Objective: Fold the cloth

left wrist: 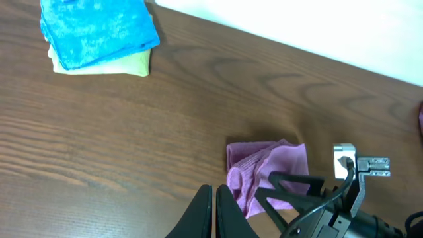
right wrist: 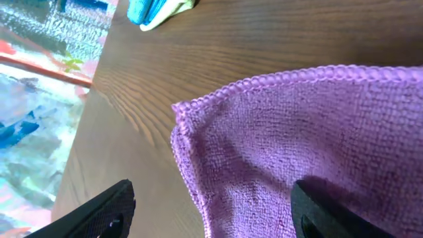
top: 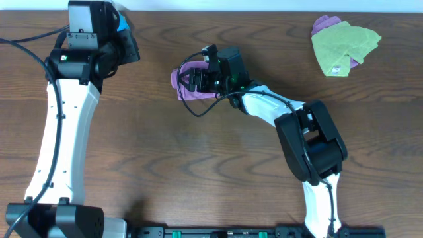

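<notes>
The cloth [top: 176, 77] is a purple towel lying bunched in a small folded heap on the table, left of centre. In the left wrist view the cloth [left wrist: 264, 168] shows a folded edge and some creases. My right gripper [top: 193, 79] hovers right over it. In the right wrist view its jaws stand wide apart, the right gripper [right wrist: 211, 215] straddling the hemmed edge of the cloth [right wrist: 297, 132] without pinching it. My left gripper [left wrist: 216, 215] is shut and empty, a short way left of the cloth, and sits at the far left [top: 134, 51] in the overhead view.
A blue cloth [left wrist: 99, 26] lies on a yellow-green one [left wrist: 132, 65] at the back left, close to my left arm. A lime-green cloth [top: 344, 43] with purple fabric under it sits at the back right. The right arm [top: 310, 139] stretches across the table's middle.
</notes>
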Robot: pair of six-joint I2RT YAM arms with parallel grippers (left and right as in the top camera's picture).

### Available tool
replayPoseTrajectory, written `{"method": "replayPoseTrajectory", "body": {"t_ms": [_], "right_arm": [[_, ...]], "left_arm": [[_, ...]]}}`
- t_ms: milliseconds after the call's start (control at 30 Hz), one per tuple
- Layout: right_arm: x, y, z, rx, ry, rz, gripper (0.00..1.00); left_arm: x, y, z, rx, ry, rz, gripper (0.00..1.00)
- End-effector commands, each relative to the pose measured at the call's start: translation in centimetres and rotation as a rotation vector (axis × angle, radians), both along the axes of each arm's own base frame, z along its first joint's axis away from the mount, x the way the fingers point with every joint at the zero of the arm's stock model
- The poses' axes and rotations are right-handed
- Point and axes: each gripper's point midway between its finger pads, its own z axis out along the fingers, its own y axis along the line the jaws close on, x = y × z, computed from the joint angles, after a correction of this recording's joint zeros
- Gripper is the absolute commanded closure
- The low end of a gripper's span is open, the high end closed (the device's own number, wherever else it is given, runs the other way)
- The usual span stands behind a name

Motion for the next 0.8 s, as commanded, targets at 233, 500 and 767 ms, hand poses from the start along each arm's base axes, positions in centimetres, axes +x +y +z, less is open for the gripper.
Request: {"method": "replayPoseTrajectory", "body": {"t_ms": [233,500,767], "right_arm": [[0.7,0.9,1.4,0.063,-0.012,-0.011,0.22],[2.2,1.7,3.5,0.145,-0.104,-0.043,0.14],[2.3,2.9,1.2,0.27,-0.024,-0.047,0.06]], "left_arm": [[-0.1,0.0,-0.4,0.014,0.004,-0.016,0.94],[0.8,0.8,0.2,0.033,-0.041,-0.011,0.9],[1.3,2.6,0.6,0.01,-0.065,0.021,0.84]]}}
